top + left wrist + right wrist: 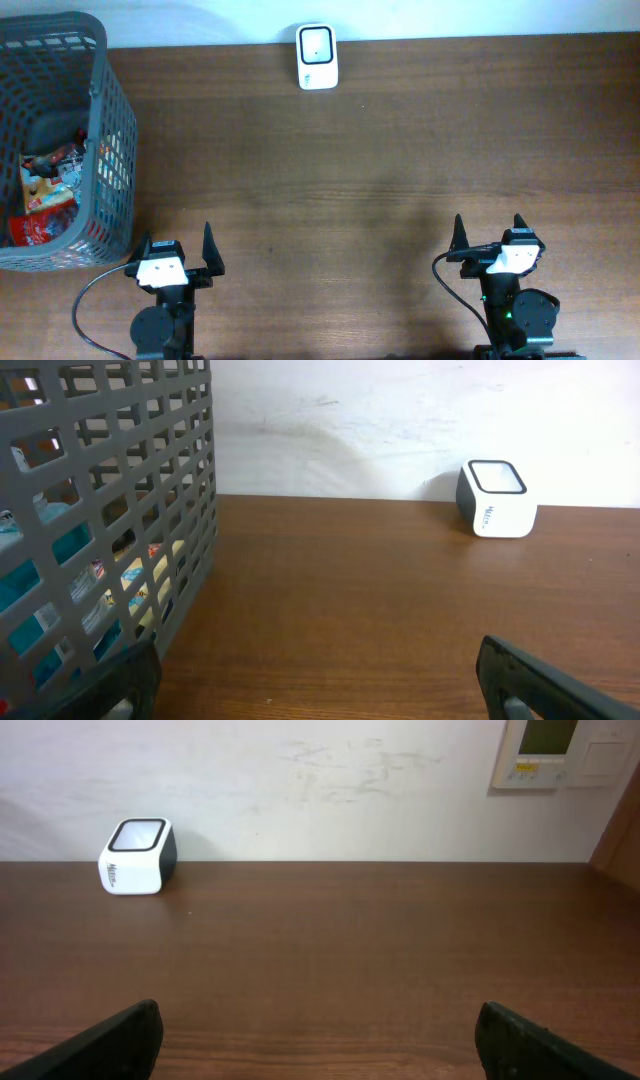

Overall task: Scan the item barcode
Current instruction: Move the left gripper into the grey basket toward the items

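**Items in basket at far left; both tools empty and wide**

1. The surface (380,180) is brown wood. It carries only the basket and the scanner.

2. The basket (112,120) is grey mesh and stands at the left edge. Its long axis runs near to far, and its near wall is just beyond and to the left of the left arm.

3. The left tool (176,240) rests at the near edge with jaws spread wide, holding nothing. The right tool (488,224) is in the same state at near right, well apart from the basket.

4. The scanner (317,56) is a white block with its window facing up. It sits at the far edge, roughly between the two arms and slightly closer to the left one.

5. The item packets (45,190) lie jumbled in the near half of the basket, below its rim. Red and orange wrappers show, but no barcode can be made out and no single packet's long axis can be told.

Judgement: the coming move turns on the packets lying far-left of the left tool, inside the mesh wall. The left arm is plainly the nearer one. It would have to enter from above, over the rim, because the wall blocks a level approach. Nothing has been picked yet, so the task stands at its start.
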Tool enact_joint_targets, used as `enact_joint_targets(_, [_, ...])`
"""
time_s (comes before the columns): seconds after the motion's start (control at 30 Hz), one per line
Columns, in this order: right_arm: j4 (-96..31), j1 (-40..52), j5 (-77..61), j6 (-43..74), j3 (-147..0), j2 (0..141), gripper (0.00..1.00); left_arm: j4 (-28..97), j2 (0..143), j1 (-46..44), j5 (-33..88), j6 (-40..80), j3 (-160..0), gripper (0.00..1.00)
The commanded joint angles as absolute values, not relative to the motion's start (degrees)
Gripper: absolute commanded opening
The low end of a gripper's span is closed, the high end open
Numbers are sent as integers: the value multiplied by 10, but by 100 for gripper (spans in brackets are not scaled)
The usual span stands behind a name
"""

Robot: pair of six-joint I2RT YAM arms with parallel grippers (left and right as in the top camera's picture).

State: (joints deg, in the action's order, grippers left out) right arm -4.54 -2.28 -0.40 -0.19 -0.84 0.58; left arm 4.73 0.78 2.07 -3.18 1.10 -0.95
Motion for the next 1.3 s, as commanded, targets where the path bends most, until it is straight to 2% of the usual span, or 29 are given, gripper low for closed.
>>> enact_joint_targets(0.0, [-47,-26,3,-2,-3,2,98,47,3,24,-23,2,-5,99])
enact_joint_targets(1.0, [-47,-26,3,-2,-3,2,98,46,3,24,-22,3,-5,99])
enact_joint_targets(1.17, [-47,-26,3,-2,-3,2,98,-7,3,24,121,31,-5,99])
enact_joint_targets(1.27, [-47,-26,3,-2,-3,2,98,-132,3,24,249,30,-5,99])
